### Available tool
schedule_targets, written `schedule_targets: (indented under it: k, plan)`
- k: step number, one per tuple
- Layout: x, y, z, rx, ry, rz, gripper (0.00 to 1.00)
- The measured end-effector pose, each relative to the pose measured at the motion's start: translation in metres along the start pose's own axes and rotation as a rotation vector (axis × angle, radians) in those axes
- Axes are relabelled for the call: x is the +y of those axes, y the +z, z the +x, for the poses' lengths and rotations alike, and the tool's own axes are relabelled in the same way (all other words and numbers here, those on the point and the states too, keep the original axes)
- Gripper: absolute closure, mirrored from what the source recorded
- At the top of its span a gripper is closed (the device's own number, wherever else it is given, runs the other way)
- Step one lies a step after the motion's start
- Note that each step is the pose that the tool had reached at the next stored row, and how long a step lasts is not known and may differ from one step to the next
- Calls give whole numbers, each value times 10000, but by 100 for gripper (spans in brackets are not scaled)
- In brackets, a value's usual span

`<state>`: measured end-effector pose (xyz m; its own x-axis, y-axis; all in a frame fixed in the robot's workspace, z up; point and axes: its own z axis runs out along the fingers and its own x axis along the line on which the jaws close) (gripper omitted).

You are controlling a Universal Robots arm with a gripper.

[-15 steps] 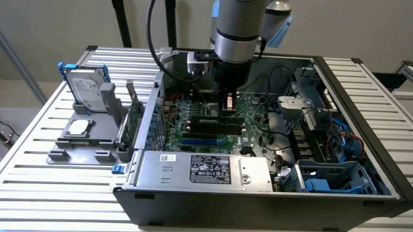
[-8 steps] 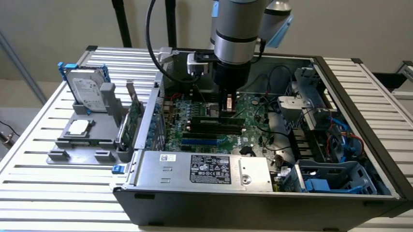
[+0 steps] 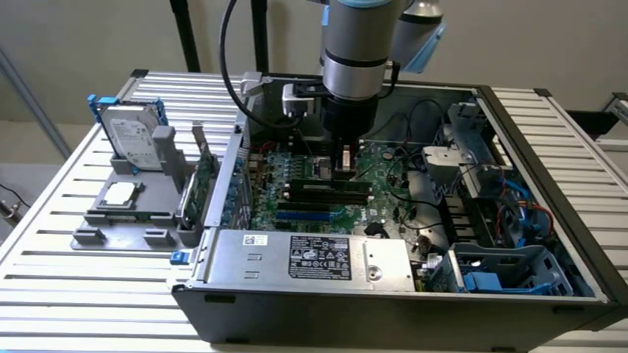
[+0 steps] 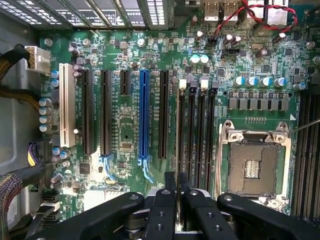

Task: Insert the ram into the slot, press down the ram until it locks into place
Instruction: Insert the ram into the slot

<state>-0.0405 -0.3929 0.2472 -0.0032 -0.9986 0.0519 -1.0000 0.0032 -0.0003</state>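
Note:
The ram [image 4: 177,130] appears edge-on as a thin stick running away from my gripper [image 4: 176,182], whose black fingers [image 4: 170,182] are shut on its near end. It stands in line with the outermost of four parallel black slots [image 4: 182,84], on the side of the blue socket. Whether it is seated in that slot I cannot tell. In the exterior view my gripper [image 3: 343,165] hangs straight down inside the open computer case, just over the black slots [image 3: 324,193] on the green motherboard [image 3: 294,165].
A bare CPU socket [image 4: 255,165] lies beside the slots. The blue socket [image 4: 144,120] and black expansion sockets lie on the other side. A power supply [image 3: 314,257], drive cage [image 3: 510,268] and cables crowd the case. A hard drive [image 3: 132,140] stands outside on a grey holder.

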Motion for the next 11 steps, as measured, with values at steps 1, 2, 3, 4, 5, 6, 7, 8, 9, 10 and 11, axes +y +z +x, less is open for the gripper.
schedule_targets:
  k: [1, 2, 3, 4, 5, 6, 7, 8, 9, 10, 11]
  plan:
    - [1, 5, -10, 10, 0, 4, 87]
    - [1, 12, -21, 18, -1, 8, 87]
    - [2, 19, -33, 22, 0, 13, 87]
    - [4, 25, -46, 27, 1, 15, 87]
    - [5, 33, -57, 33, 0, 16, 87]
    - [7, 42, -67, 40, 0, 17, 87]
    - [9, 52, -72, 48, 0, 19, 87]
    - [10, 61, -75, 66, 1, 19, 87]
    - [11, 71, -77, 87, 0, 18, 87]
    - [11, 79, -79, 109, -1, 18, 87]
    - [12, 86, -82, 131, 0, 18, 87]
